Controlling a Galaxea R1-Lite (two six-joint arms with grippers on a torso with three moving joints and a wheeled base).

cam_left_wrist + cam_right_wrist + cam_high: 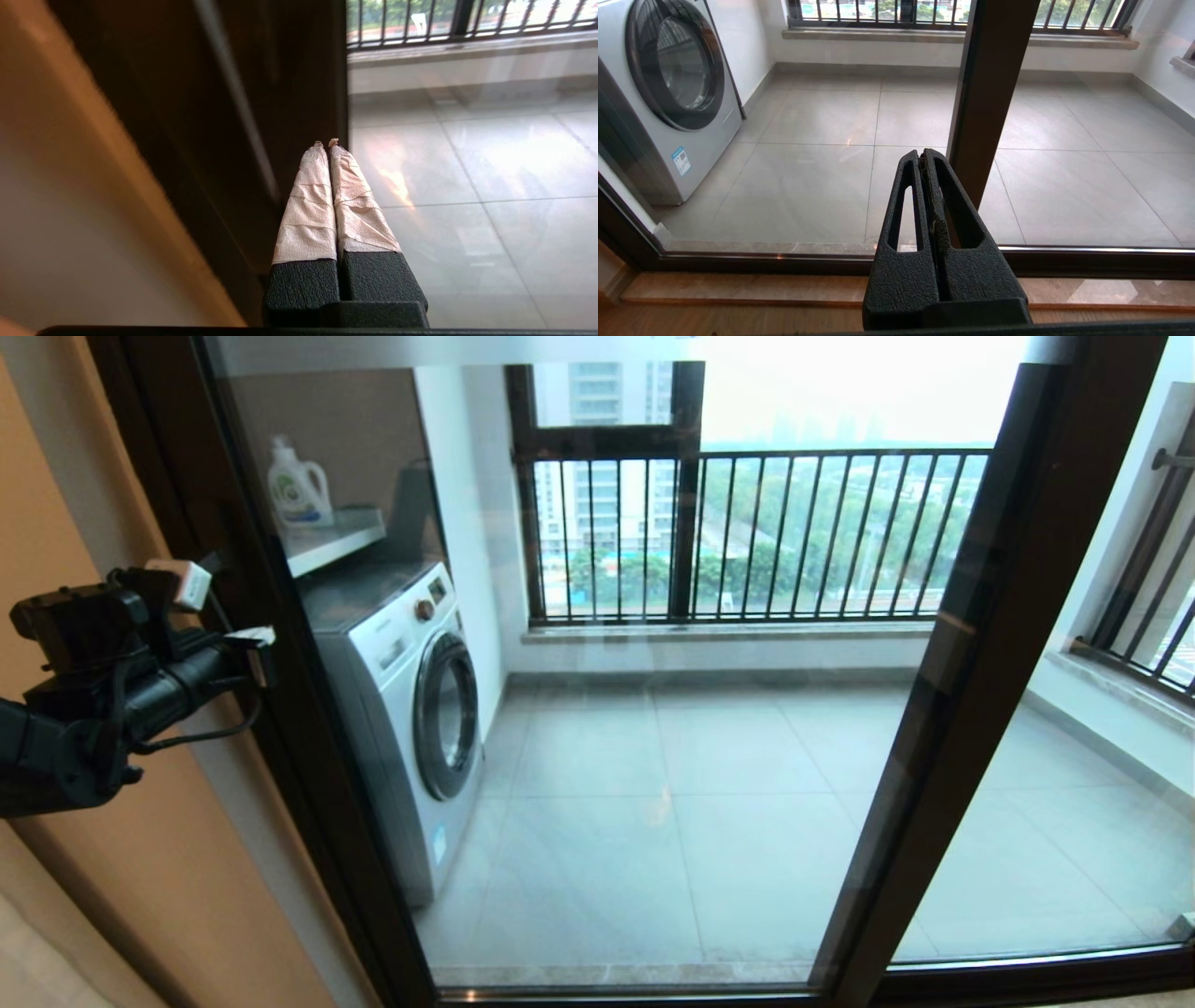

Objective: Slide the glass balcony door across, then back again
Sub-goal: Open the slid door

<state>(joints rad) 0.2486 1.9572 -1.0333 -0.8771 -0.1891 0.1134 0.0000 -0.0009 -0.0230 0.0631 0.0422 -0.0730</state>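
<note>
Taped left tool (325, 144) closed, empty.

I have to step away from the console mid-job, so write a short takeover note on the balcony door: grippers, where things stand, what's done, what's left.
Left gripper: shut, holding nothing, raised at the left upright of the glass balcony door, tips close against the dark frame; contact cannot be confirmed.
Right gripper: shut, empty, low in front of the door's bottom rail, pointing at the middle upright.
Door: pane spans from the left jamb to the middle upright; washing machine visible behind the glass.
Done: cannot tell from this moment alone which slide, if any, is complete.
Left: check door position against the plan, then finish the remaining slide.
</note>
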